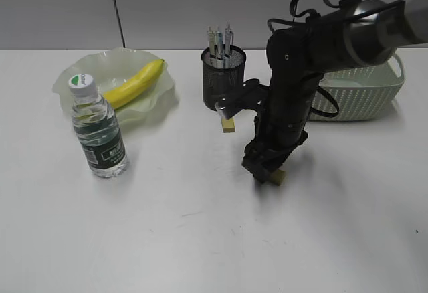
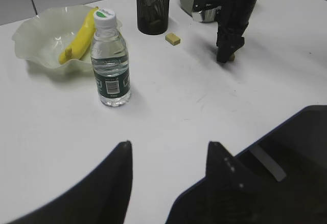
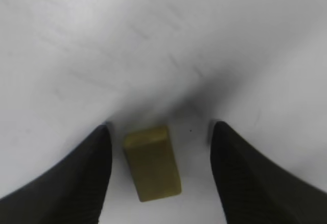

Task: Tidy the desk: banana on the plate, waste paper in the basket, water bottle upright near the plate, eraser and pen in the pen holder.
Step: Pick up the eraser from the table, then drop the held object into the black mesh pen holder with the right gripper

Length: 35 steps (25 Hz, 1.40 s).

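Observation:
My right gripper (image 3: 159,127) stands open, low over the desk (image 1: 200,239), its fingers either side of a yellow-brown eraser (image 3: 152,162) that lies flat without touching them. In the exterior view that gripper (image 1: 266,171) points down at this eraser (image 1: 278,176). Another eraser (image 1: 229,125) lies beside the black mesh pen holder (image 1: 223,79), which holds pens (image 1: 219,41). The banana (image 1: 136,83) rests in the pale green plate (image 1: 80,72). In front of the plate the water bottle (image 1: 99,132) stands upright. My left gripper (image 2: 169,150) hangs open and empty over bare desk. The waste paper is out of view.
The pale green basket (image 1: 374,95) sits at the back right, partly behind the right arm (image 1: 294,85). A grey wall runs along the desk's far edge.

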Motion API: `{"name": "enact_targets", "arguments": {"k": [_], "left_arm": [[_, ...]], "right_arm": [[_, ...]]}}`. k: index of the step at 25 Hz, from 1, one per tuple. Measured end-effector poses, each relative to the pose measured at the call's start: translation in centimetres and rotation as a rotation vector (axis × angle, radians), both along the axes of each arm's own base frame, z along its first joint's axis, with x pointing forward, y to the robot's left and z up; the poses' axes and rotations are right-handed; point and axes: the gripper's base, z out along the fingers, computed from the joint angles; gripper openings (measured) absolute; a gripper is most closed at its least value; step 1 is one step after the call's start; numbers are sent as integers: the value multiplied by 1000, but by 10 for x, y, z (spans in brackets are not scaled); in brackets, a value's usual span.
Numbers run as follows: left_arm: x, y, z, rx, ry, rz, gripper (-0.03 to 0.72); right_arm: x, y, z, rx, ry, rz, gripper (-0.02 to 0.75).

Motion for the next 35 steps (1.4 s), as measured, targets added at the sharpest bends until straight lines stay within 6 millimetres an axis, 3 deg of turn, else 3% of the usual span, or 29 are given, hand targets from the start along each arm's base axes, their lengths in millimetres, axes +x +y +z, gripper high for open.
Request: {"name": "enact_targets", "arguments": {"k": [7,9,11,16,19,25,27,31,35], "left_arm": [[0,0,0,0,0,0,354],[0,0,0,0,0,0,354],[0,0,0,0,0,0,354],[0,0,0,0,-1,0,354],[0,0,0,0,-1,0,354],[0,0,0,0,-1,0,354],[0,0,0,0,-1,0,354],[0,0,0,0,-1,0,354],[0,0,0,0,-1,0,351]], "right_arm": [[1,1,-6,-37,61,1,426],[0,-1,-6,-53,69,8,353],[-1,-2,-6,-66,83,11,215],[2,0,3,-63,77,11,209],[10,5,31,-9,-10,7,209],[30,17,134,239,-403,-9,209],[36,21,157,322,-532,-14,209],[51,25,172,463,-696,-57,209],[67,25,157,533,-733,-129,209]]}}
